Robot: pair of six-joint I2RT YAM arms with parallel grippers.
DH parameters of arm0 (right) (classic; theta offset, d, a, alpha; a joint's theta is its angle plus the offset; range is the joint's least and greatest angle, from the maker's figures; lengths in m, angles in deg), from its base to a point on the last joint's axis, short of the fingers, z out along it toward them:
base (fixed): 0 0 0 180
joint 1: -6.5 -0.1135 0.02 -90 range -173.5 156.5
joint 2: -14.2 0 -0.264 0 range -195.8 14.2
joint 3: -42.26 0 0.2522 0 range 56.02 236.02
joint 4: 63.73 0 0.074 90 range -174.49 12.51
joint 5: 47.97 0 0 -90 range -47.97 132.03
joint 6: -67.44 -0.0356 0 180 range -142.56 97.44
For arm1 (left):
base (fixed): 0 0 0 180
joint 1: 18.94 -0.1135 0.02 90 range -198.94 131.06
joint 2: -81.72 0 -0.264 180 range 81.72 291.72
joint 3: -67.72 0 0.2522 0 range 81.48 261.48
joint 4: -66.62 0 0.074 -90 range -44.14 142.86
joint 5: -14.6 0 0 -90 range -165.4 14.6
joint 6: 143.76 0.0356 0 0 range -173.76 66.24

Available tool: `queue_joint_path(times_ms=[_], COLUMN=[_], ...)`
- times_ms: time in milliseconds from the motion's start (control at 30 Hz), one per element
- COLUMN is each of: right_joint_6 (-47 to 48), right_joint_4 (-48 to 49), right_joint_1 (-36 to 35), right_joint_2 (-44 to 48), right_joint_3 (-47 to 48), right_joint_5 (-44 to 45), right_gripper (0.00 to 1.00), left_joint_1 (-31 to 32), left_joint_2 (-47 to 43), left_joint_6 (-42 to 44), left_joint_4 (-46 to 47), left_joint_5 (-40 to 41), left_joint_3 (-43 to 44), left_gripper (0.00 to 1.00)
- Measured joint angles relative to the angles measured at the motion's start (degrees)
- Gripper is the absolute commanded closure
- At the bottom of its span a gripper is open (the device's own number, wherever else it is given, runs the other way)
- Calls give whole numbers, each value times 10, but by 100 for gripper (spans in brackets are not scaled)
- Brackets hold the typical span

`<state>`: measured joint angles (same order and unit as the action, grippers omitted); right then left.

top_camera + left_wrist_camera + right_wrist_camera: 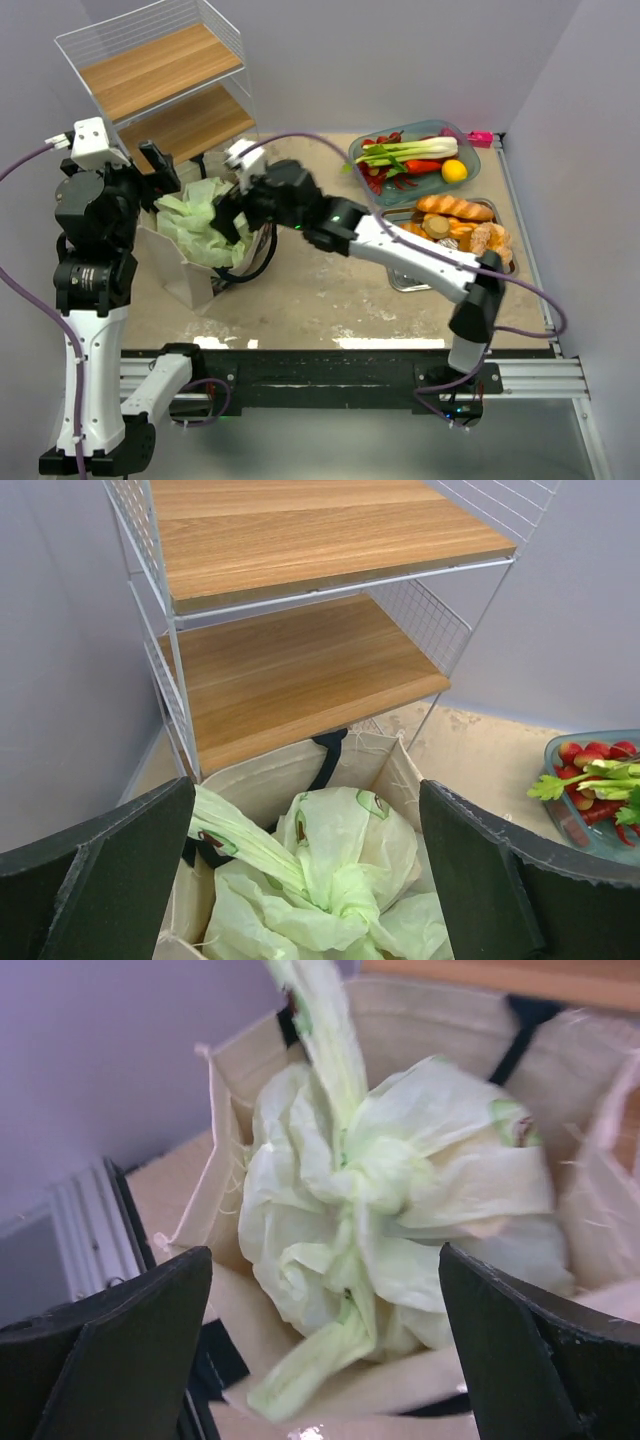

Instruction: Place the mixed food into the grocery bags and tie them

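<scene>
The pale-green avocado-print bag (200, 228) sits knotted inside the beige canvas tote (180, 268), left of centre. It shows in the left wrist view (340, 880) and the right wrist view (400, 1200), with the tote wall (250, 1290) around it. My left gripper (168, 172) is open above the tote's far left side; one bag handle strand (240, 835) reaches toward its left finger. My right gripper (232, 205) is open over the tote's right side, empty. Leek, red pepper, strawberries and lemon (454, 170) lie in a teal tray (465, 140). Bread and croissants (455, 208) lie in a metal tray (400, 280).
A white wire rack with two wooden shelves (165, 90) stands at the back left, just behind the tote. Walls close in at the left and right. A small pink object (480, 138) sits at the back right corner. A black rail (330, 365) runs along the near edge.
</scene>
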<state>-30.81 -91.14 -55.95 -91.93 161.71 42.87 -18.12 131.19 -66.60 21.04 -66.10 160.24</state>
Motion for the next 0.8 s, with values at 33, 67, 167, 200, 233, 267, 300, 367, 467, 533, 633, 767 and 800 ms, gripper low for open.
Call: queue_joint_path(times_ms=[33, 67, 167, 200, 233, 267, 300, 367, 467, 533, 633, 767, 800], right_joint_6=[-15, -27, -67, -79, -89, -103, -108, -122, -128, -126, -119, -106, -104], right_joint_4=[10, 15, 28, 29, 26, 26, 20, 9, -7, -10, 2, 26, 26], right_joint_1=[18, 35, 116, 144, 172, 195, 222, 263, 292, 295, 295, 295, 295], right_joint_2=[32, 56, 137, 160, 178, 203, 217, 268, 355, 419, 509, 597, 609], right_joint_3=[-24, -41, -112, -136, -156, -193, -211, -276, -354, -394, -437, -485, -491], right_joint_5=[-10, -13, -14, -9, 0, 12, 21, 44, 93, 127, 169, 216, 225], right_gripper=[1, 1, 1, 1, 1, 1, 1, 1, 1, 1, 1, 1, 1], left_joint_1=[0, 0, 0, 0, 0, 0, 0, 0, 0, 0, 0, 0, 0], left_joint_2=[0, -1, -2, -3, -5, -9, -13, -22, -33, -40, -50, -62, -65], left_joint_6=[4, 7, 23, 29, 34, 37, 40, 42, 45, 45, 43, 33, 32], left_joint_4=[2, 3, 8, 9, 11, 12, 13, 12, 13, 12, 9, 7, 6], left_joint_5=[-1, -2, -17, -25, -33, -38, -45, -52, -61, -63, -64, -66, -66], left_joint_3=[-3, -5, -10, -12, -15, -19, -23, -28, -28, -28, -28, -33, -37], left_gripper=[0, 0, 0, 0, 0, 0, 0, 0, 0, 0, 0, 0, 0])
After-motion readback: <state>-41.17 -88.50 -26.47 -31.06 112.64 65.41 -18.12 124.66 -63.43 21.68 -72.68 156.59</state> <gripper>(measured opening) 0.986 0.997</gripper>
